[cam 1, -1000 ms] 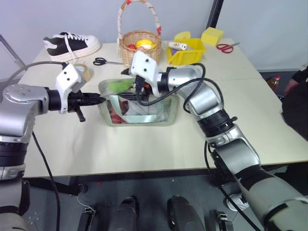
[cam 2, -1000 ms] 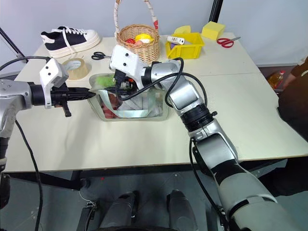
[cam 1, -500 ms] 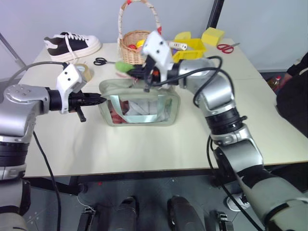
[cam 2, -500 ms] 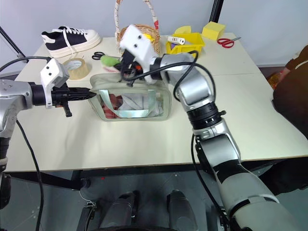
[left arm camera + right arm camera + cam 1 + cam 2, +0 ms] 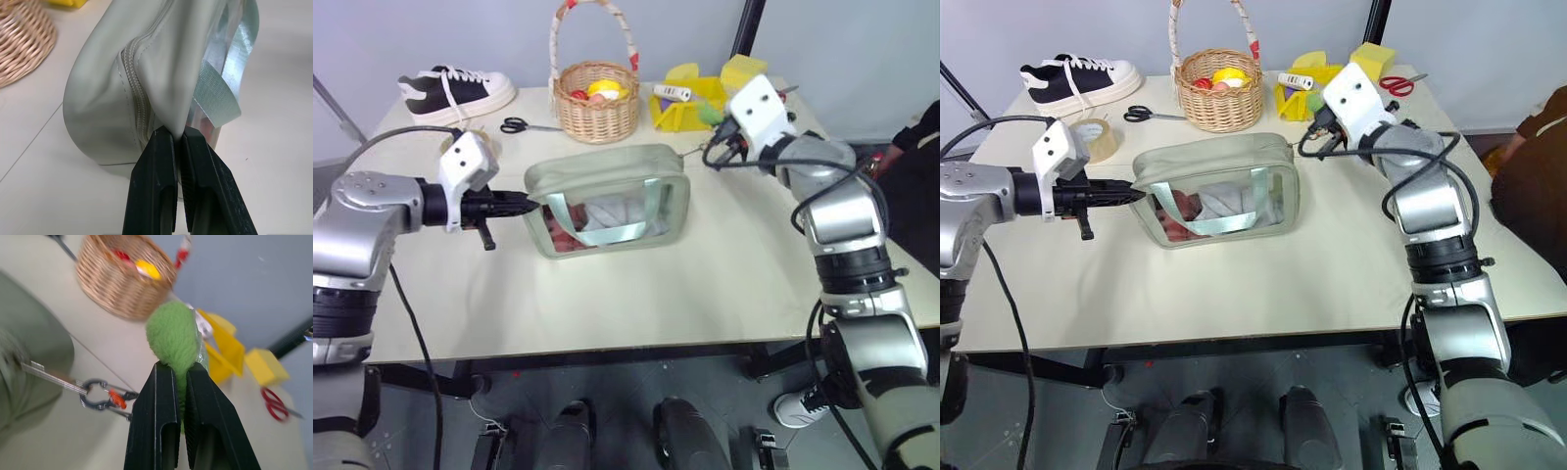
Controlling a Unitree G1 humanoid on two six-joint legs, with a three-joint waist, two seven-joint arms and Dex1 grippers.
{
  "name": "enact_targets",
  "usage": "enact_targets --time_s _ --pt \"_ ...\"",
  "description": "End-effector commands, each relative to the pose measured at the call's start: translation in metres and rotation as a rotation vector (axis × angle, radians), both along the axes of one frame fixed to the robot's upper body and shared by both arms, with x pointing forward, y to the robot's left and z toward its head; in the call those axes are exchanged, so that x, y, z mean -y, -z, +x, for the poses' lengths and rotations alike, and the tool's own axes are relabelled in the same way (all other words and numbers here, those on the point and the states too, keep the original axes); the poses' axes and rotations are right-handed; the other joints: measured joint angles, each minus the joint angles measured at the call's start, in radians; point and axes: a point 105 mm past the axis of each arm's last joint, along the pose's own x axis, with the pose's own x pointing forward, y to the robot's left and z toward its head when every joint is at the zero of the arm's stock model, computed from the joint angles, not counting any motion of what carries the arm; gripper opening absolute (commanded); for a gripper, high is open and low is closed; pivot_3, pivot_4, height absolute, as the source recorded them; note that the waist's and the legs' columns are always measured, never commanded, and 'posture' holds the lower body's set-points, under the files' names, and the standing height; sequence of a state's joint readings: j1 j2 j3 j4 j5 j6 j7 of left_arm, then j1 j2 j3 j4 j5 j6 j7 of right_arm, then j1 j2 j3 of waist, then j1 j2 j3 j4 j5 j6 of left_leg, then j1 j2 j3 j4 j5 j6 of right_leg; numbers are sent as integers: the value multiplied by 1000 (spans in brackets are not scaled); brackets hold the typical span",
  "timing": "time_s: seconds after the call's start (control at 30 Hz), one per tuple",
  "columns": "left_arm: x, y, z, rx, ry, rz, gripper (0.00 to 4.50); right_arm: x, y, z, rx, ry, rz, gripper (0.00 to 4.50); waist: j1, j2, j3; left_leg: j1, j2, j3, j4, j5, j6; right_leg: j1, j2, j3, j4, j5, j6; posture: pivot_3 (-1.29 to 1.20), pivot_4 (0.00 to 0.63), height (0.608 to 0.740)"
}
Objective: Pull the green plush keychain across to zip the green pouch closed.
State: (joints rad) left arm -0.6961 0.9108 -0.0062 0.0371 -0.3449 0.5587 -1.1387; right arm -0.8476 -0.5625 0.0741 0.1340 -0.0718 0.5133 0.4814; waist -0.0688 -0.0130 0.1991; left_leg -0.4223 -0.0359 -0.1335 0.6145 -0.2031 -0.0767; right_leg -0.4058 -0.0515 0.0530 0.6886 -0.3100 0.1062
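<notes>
Green plush keychain (image 5: 174,338) is being pinched by the right gripper (image 5: 178,368), beyond the green pouch (image 5: 1219,157); left gripper (image 5: 177,139) is clamping the pouch's opposite end. Keep the pull level, along the zipper line.

A matt sage-green fabric pouch (image 5: 607,196) with a glossy clear plastic window is seen; the fuzzy lime-green plush keychain (image 5: 174,338) is linked by shiny metal chain.
</notes>
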Motion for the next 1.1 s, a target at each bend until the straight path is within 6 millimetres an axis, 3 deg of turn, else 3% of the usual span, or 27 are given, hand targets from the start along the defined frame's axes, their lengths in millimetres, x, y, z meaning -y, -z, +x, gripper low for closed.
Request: enact_targets --time_s 0.03,0.13,0.2,0.27,0.4,0.5,0.53,0.6,0.67,0.83,0.87,1.0,1.1 --pt "-12 -6 1 18 -43 22 0 26 39 -4 -90 118 82 15 0 0 0 0 0 0 0 0 0 0 0 0 0 0 0 0 150 740" --pt "-10 -6 1 18 -35 23 0 -2 96 -13 -304 77 297 15 -8 0 0 1 1 1 0 0 0 0 1 1 1 0 0 0 150 740" --pt "-8 -6 1 18 -31 22 0 -13 117 -17 -381 74 354 15 -7 0 0 2 1 1 0 0 0 0 2 2 3 0 -1 0 150 740" --pt "-8 -6 1 18 -29 22 0 -21 126 -21 -423 69 393 15 -4 0 0 3 1 1 0 0 0 1 2 1 3 0 -1 0 150 740" --pt "-7 -5 1 20 -29 21 0 -29 126 -21 -455 52 465 15 -2 0 0 4 1 1 0 0 0 2 2 1 2 0 -1 0 150 740" --pt "-6 -6 2 28 -33 7 0 -29 93 -16 -393 -29 500 15 -3 0 0 4 1 1 0 0 0 2 2 1 2 1 -1 0 150 740" --pt "-6 -8 3 34 -36 -4 0 -26 79 -14 -362 -66 488 348 -3 1 0 4 1 1 0 0 0 2 2 1 2 0 -1 0 150 740" --pt "-9 -15 5 36 -55 -47 763 -18 51 -17 -313 -160 421 1035 -1 2 1 4 1 1 0 0 0 2 2 1 2 0 -1 0 150 740" --pt "-14 -21 6 27 -62 -71 1603 -11 30 -23 -299 -248 344 2004 1 2 1 3 1 1 0 0 0 2 2 1 1 0 -1 0 150 740" --pt "-33 -31 2 -7 -84 -119 4269 5 -6 -57 -354 -470 154 4500 -1 1 1 1 1 1 0 0 1 2 2 0 -2 0 -1 0 150 740" --pt "-35 -34 1 -4 -92 -126 4472 3 -12 -66 -372 -523 142 4500 -3 1 1 1 1 1 -1 -1 1 2 2 0 -3 0 -1 0 150 740" --pt "-40 -41 2 -10 -121 -151 4472 -14 -30 -91 -409 -671 128 4500 -5 1 1 1 2 1 0 -1 1 1 2 0 -2 0 -1 0 150 740" --pt "-41 -43 0 -1 -116 -159 4472 -23 -33 -97 -412 -709 116 4500 -2 1 1 2 2 1 0 -1 1 1 2 0 -2 0 -1 0 150 740"
